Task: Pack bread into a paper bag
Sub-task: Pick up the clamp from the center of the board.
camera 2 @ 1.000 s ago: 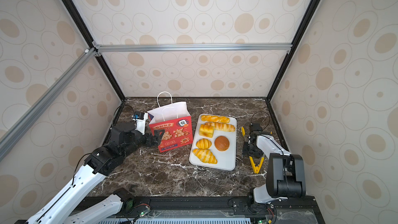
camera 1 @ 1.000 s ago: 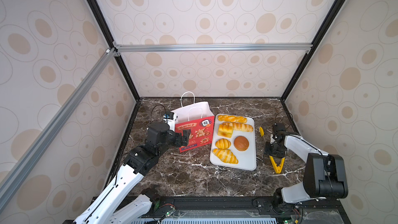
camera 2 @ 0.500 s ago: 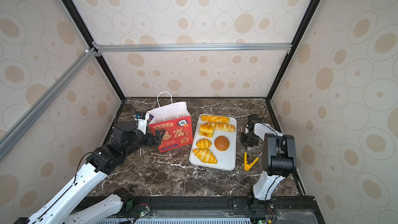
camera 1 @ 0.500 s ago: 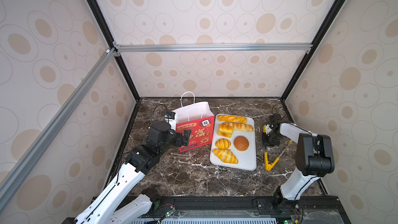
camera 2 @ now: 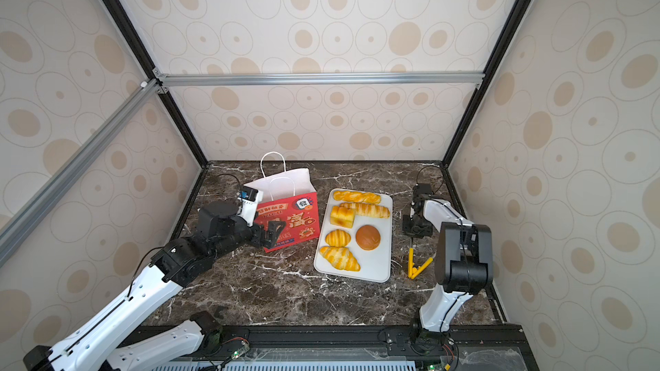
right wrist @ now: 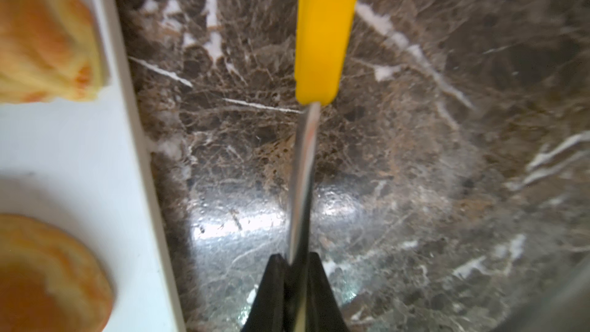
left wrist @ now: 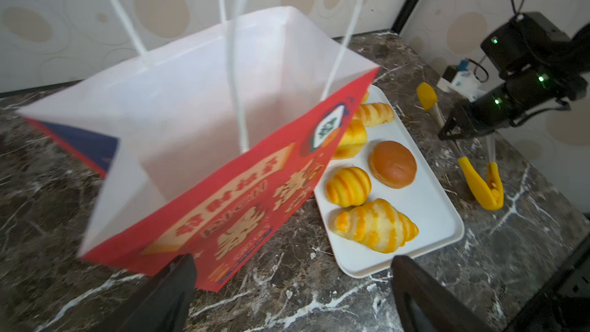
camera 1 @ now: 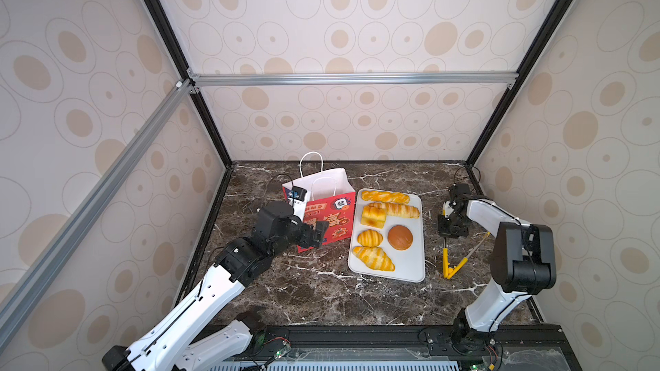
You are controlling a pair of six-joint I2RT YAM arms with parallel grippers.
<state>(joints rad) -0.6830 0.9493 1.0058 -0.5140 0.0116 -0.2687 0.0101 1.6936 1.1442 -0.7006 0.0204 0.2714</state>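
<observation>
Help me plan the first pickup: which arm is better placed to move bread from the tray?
Right. The right claw is shut on the tongs beside the tray of bread. The left claw stands open at the paper bag's front, probably better suited to steadying it.

You have free passage along the near table (camera 1: 321,298); farther in, paper bag (camera 1: 335,215), tray (camera 1: 407,265) and tongs (camera 1: 445,258) stand left to right, narrowly spaced, the bag's mouth open above.

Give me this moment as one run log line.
left gripper open by paper bag front | right gripper shut on tongs | bread: six pieces on tray
</observation>
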